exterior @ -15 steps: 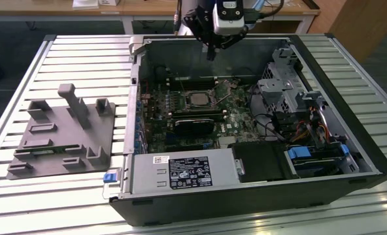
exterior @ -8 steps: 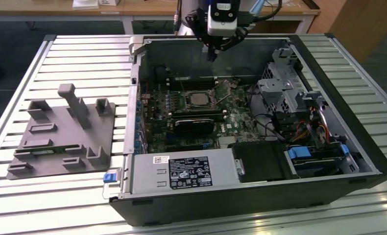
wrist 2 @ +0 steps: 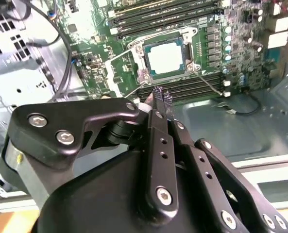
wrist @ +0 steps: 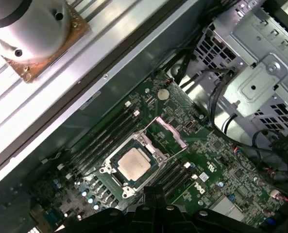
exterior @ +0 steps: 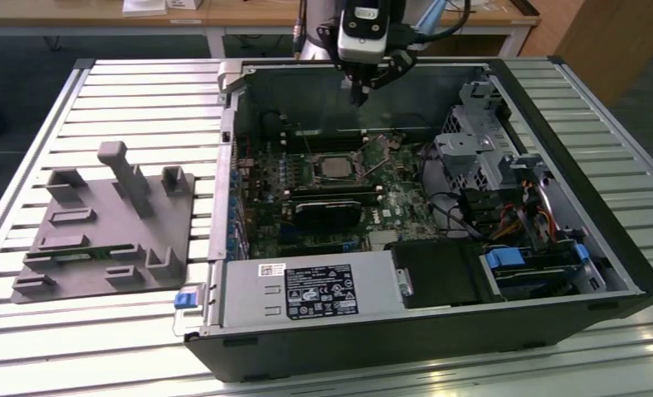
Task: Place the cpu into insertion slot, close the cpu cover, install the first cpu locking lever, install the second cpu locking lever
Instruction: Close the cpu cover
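Observation:
The cpu (exterior: 332,166), a pale metal square, lies in the insertion slot (exterior: 311,156) on the green board inside the open computer case; both wrist views show it too (wrist 2: 165,57) (wrist: 134,163). The cpu cover (wrist: 171,133) stands swung open beside the slot, its window showing the board behind (wrist 2: 115,77). A thin wire locking lever (wrist 2: 208,81) sticks out from the slot's corner. My gripper (exterior: 359,93) hangs above the board near the slot, well clear of the cpu. Its fingertips (wrist 2: 159,95) are shut together with nothing between them.
A grey moulded fixture (exterior: 112,223) lies on the slatted table at the exterior view's left. In the case are a black block (exterior: 326,213) just nearer than the slot, the power supply (exterior: 304,291), a metal drive cage (exterior: 481,141) and loose cables (exterior: 503,211).

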